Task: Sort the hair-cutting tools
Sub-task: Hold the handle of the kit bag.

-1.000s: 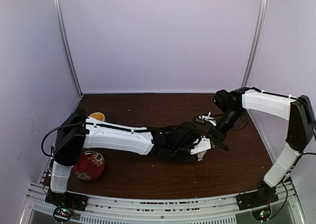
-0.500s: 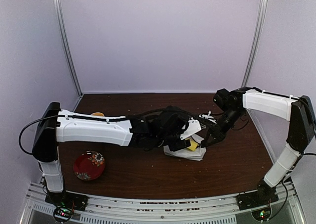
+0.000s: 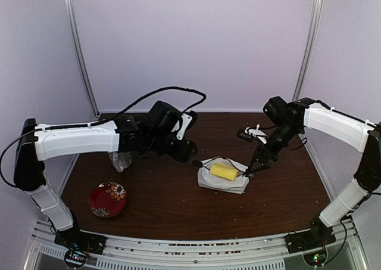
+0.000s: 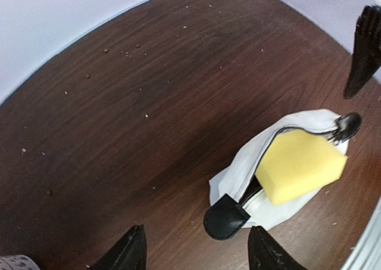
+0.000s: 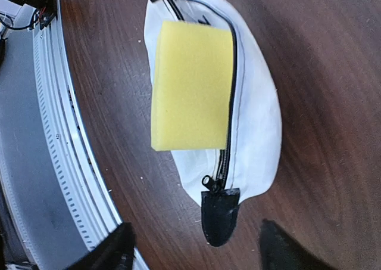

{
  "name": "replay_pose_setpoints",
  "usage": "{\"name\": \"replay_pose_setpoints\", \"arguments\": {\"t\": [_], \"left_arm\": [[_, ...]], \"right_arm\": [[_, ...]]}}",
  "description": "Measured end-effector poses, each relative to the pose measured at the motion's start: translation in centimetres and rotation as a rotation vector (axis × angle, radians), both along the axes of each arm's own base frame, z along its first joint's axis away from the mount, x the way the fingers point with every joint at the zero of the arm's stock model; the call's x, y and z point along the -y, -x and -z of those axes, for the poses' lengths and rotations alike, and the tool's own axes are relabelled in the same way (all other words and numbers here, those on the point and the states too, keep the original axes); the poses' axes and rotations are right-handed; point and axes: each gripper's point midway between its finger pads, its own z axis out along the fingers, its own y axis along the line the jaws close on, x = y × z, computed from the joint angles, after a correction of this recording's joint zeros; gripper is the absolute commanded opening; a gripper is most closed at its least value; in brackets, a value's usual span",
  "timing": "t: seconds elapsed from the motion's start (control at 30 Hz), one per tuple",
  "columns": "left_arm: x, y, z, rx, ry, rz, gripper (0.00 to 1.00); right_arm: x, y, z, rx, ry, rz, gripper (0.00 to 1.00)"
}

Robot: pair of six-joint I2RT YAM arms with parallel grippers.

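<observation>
The white pouch (image 3: 221,182) with a black zipper lies mid-table, partly unzipped, and the yellow sponge block (image 3: 225,171) rests on top of it. None of the hair-cutting tools shows in any view. My right gripper (image 5: 199,249) is open, its fingers standing either side of the pouch's black end tab (image 5: 219,216) without touching it. My left gripper (image 4: 196,252) is also open and holds nothing; it hangs to the left of the pouch's other black tab (image 4: 225,216). In the top view it (image 3: 189,155) sits left of the pouch and the right gripper (image 3: 253,167) is at the pouch's right end.
A red patterned plate (image 3: 108,199) lies near the front left. A small greyish cup-like thing (image 3: 121,161) stands under the left forearm. White walls and metal posts close in the brown table (image 3: 178,210); a slotted rail (image 5: 53,133) runs along its near edge.
My left arm has drawn back to the left and rear, off the pouch, leaving the sponge on top. My right gripper has opened and let go of the pouch's end.
</observation>
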Motion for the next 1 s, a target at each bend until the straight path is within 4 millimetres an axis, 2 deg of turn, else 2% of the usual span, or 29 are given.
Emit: {"name": "replay_pose_setpoints", "arguments": {"t": [0.1,0.27,0.33,0.4,0.5,0.6,0.73,0.83,0.9,1.0], "left_arm": [[-0.6,0.3,-0.5,-0.106,0.137,-0.041,0.6],[-0.7,1.7,2.8,-0.34,0.253,-0.099,0.56],[-0.9,1.9,3.9,-0.408,0.278,-0.127,0.56],[-0.7,2.0,4.3,-0.456,0.303,-0.143,0.55],[0.0,2.1,4.4,-0.499,0.346,-0.148,0.53],[0.5,2.2,4.5,-0.535,0.392,-0.149,0.5],[0.8,1.9,5.4,-0.578,0.427,-0.169,0.48],[0.8,1.3,5.8,-0.59,0.446,-0.187,0.47],[0.9,0.9,6.0,-0.594,0.456,-0.196,0.45],[1.2,0.5,6.6,-0.606,0.463,-0.202,0.4]], "right_arm": [[0.2,-1.3,-2.3,0.107,0.007,0.001,1.0],[1.3,-4.7,-8.4,0.423,-0.01,0.108,1.0],[1.7,-5.2,-10.8,0.539,-0.057,0.162,1.0],[1.6,-5.0,-12.2,0.601,-0.114,0.163,0.91],[0.3,-4.5,-11.3,0.574,-0.144,0.091,0.84],[-1.3,-4.9,-7.7,0.472,-0.124,0.026,0.83],[-2.5,-4.9,-3.3,0.361,-0.075,-0.029,0.83],[-3.3,-4.3,-1.5,0.311,-0.061,-0.077,0.85],[-3.7,-3.8,-0.8,0.285,-0.062,-0.108,0.94],[-4.5,-3.5,-0.4,0.258,-0.062,-0.147,1.0]]}}
